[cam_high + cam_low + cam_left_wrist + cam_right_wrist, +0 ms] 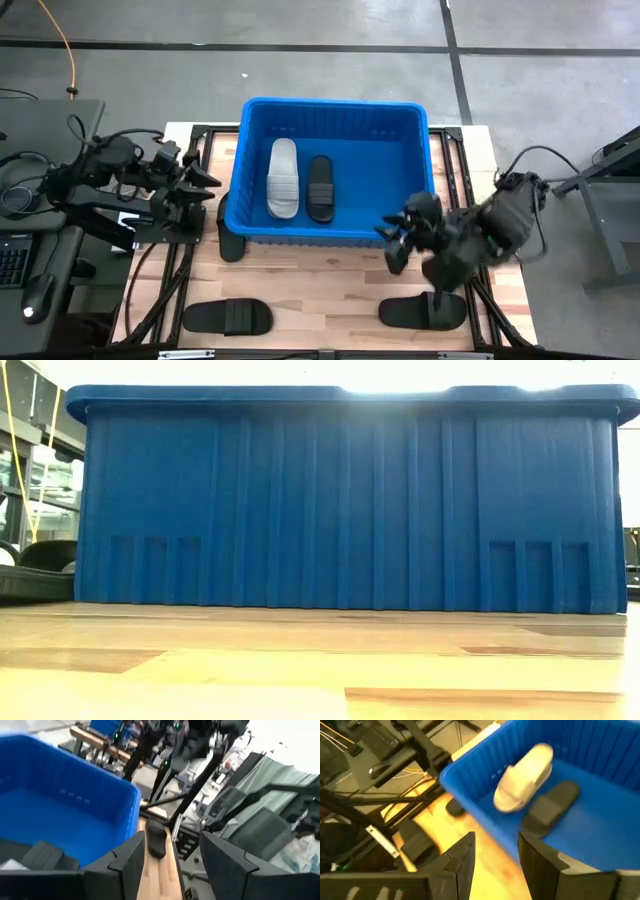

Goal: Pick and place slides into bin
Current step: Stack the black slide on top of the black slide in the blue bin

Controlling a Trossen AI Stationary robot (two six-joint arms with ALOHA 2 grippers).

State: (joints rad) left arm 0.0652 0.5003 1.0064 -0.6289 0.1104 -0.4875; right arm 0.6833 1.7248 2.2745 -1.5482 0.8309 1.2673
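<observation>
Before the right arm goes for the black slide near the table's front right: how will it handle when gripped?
Probably light: the black slide looks like moulded foam. It lies flat on its sole, so it is unlikely to roll or tip. The wide strap likely flexes, so a pinch by the right gripper may let it dangle.

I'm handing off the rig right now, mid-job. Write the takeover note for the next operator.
Left end effector: empty, fingers apart, beside the bin's left wall.
Right end effector: empty, fingers apart, over the bin's front right corner.
Done: white slide and black slide lie side by side in the bin.
Left: black slide front left and black slide front right on the table, plus another dark slide by the bin's front left corner.
</observation>
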